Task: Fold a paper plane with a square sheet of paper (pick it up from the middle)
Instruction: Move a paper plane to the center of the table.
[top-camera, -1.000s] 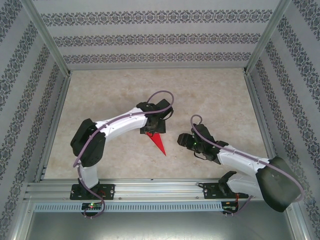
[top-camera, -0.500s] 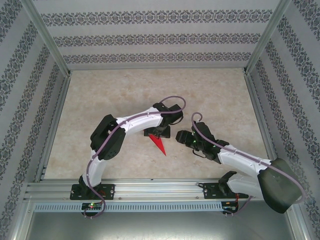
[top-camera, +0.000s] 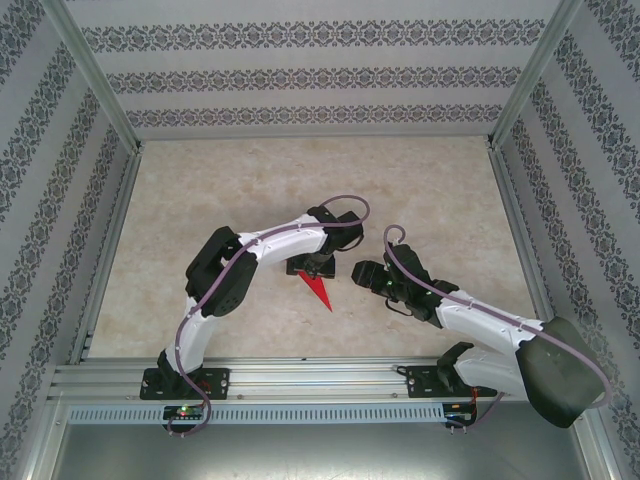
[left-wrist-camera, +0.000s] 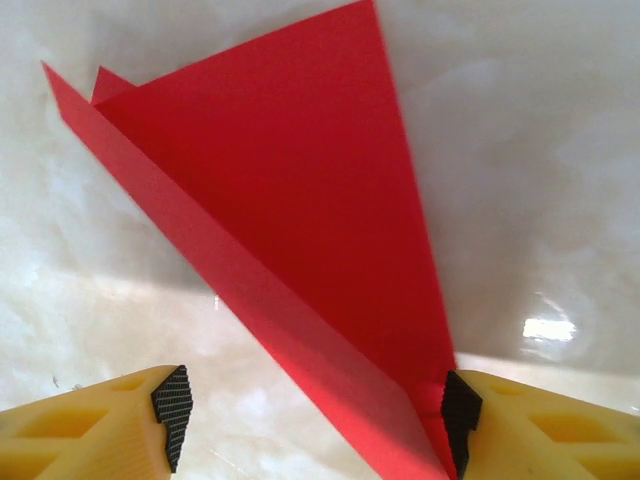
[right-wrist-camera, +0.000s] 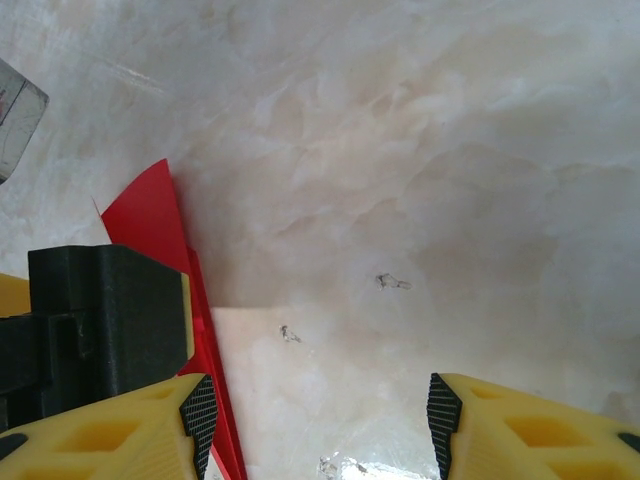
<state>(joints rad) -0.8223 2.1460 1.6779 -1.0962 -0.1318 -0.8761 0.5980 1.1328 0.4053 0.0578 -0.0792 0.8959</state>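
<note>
Tabletop (top-camera: 420, 190) of pale marble carries the paper plane (left-wrist-camera: 300, 200) flat at its near middle. Left gripper (left-wrist-camera: 315, 410) straddles one end, jaws apart (one pad (left-wrist-camera: 462, 405) grazing a flap); right gripper (right-wrist-camera: 320, 420) gapes empty just beside. Closing off-centre could skew the crease or drag it.

No text, label or number is legible anywhere.

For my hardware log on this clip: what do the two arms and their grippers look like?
The left arm and right arm both have white links, black joint housings and a purple cable looping along them. The left gripper and right gripper carry yellow fingers tipped with black textured pads.
</note>
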